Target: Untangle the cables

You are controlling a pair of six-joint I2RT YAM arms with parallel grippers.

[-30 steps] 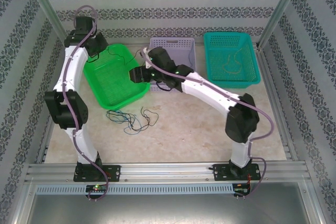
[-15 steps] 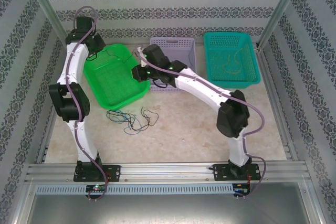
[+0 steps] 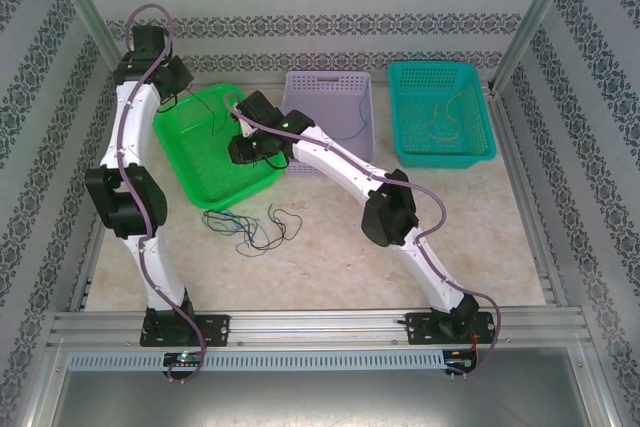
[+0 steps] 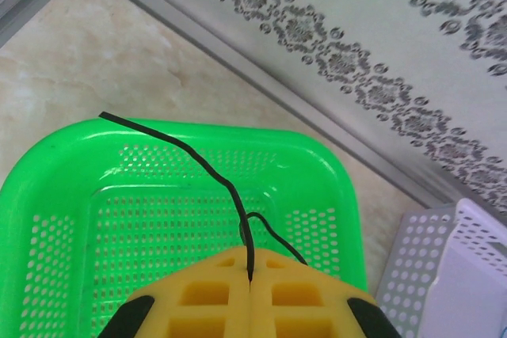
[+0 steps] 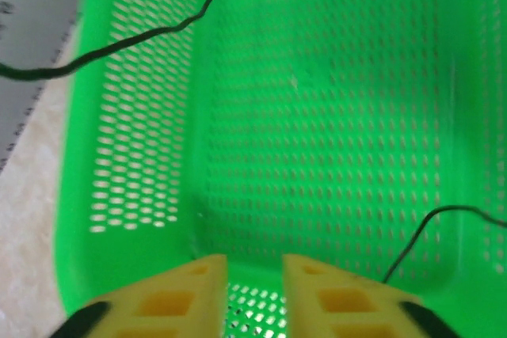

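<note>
Green basket (image 4: 71, 219) sits beneath both hands: the left hand (image 4: 249, 279) pinches 1 dark cable (image 4: 212, 173), which trails ahead across the rim, while the right hand (image 5: 255, 268) hangs narrowly parted, holding nothing. Other cables (image 3: 250, 227) lie tangled on the bench (image 3: 400, 257), well behind both hands. If released here, the springy wire could slide outside the basket.

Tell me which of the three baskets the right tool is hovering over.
The green basket, leftmost of the three; the right tool hangs open above its floor. The lavender basket and teal basket sit farther right.
</note>
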